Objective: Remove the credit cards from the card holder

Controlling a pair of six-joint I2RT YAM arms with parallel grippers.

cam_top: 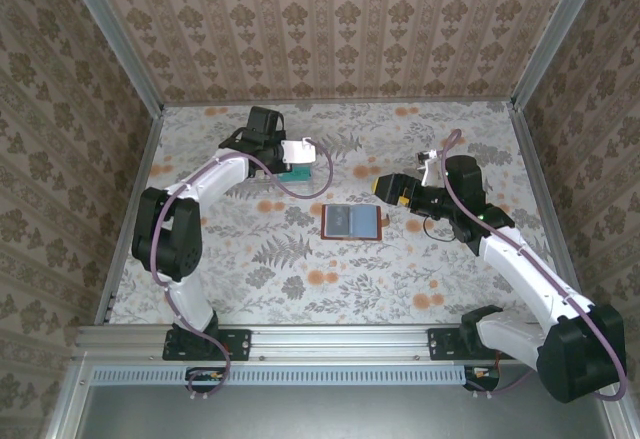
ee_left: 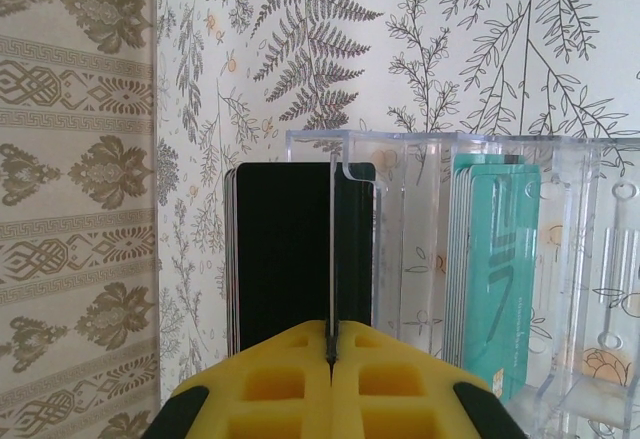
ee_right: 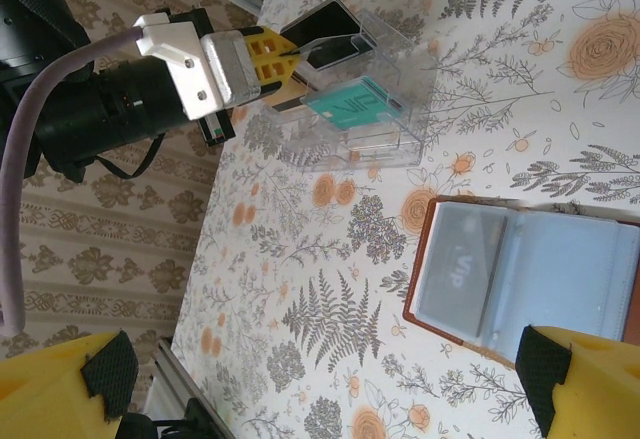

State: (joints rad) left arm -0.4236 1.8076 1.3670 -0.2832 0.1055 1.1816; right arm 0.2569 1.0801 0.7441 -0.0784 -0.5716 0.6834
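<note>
The card holder (cam_top: 352,221) lies open on the table, brown-edged with a blue-grey inside. In the right wrist view the card holder (ee_right: 560,289) has a grey credit card (ee_right: 458,277) marked VIP in its left sleeve. My left gripper (ee_left: 331,354) is shut on a thin credit card (ee_left: 331,249), seen edge-on over the clear tray (ee_left: 420,159). From the right wrist view that held card (ee_right: 290,94) looks grey and see-through. My right gripper (ee_right: 320,389) stands open just right of the holder, nothing between its fingers (ee_right: 60,379).
The clear tray (cam_top: 290,177) stands at the back left and holds a stack of black cards (ee_left: 285,259) and a stack of green cards (ee_left: 495,269) in separate slots. The back wall (ee_left: 70,209) runs close beside the tray.
</note>
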